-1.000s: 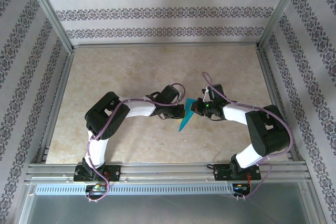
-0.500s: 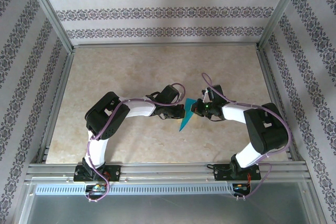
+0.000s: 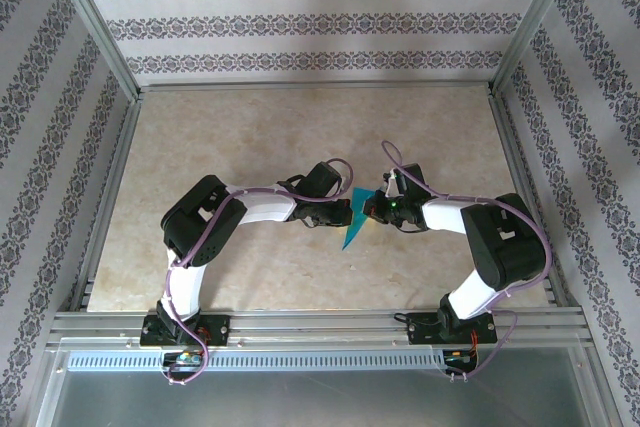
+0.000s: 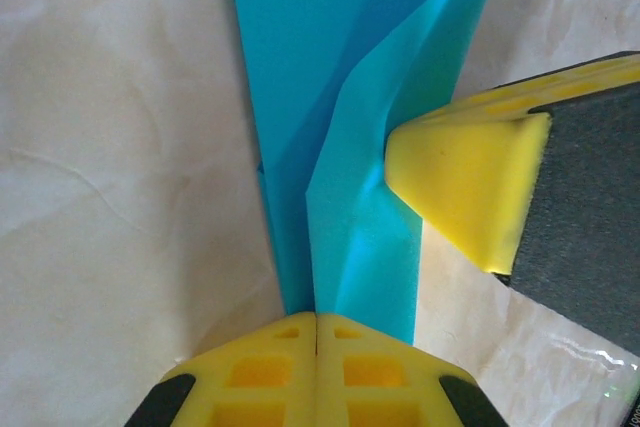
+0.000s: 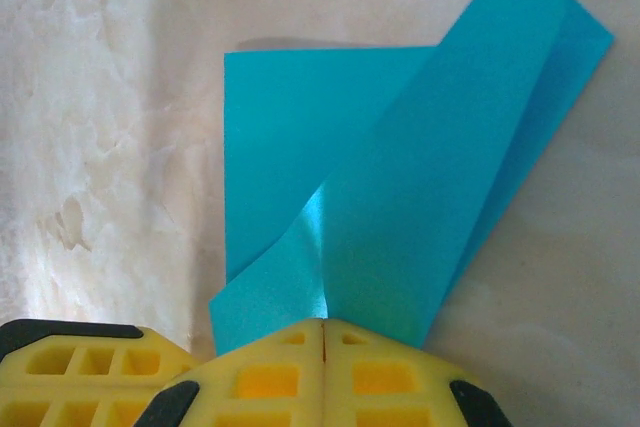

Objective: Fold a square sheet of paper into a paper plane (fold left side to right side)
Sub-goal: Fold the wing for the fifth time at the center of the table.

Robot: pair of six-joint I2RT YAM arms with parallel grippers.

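Note:
The teal-blue sheet of paper (image 3: 352, 221) is folded into a narrow creased shape whose sharp point faces the near edge, at mid table. My left gripper (image 3: 338, 213) is shut on its left edge, and my right gripper (image 3: 372, 208) is shut on its upper right part. In the left wrist view the yellow jaws (image 4: 316, 321) meet on the paper (image 4: 330, 87), one flap stands raised, and the right gripper's finger (image 4: 462, 187) presses beside it. In the right wrist view the shut gripper (image 5: 323, 326) pinches a lifted flap of the paper (image 5: 410, 177).
The beige marbled table (image 3: 250, 137) is framed by aluminium rails (image 3: 320, 319) and patterned walls. The two arms bend inward and nearly meet at the paper. The left gripper's yellow finger (image 5: 70, 377) sits low left in the right wrist view.
The right arm's elbow has edged slightly left, while the right gripper and the paper have hardly moved. The left arm holds still.

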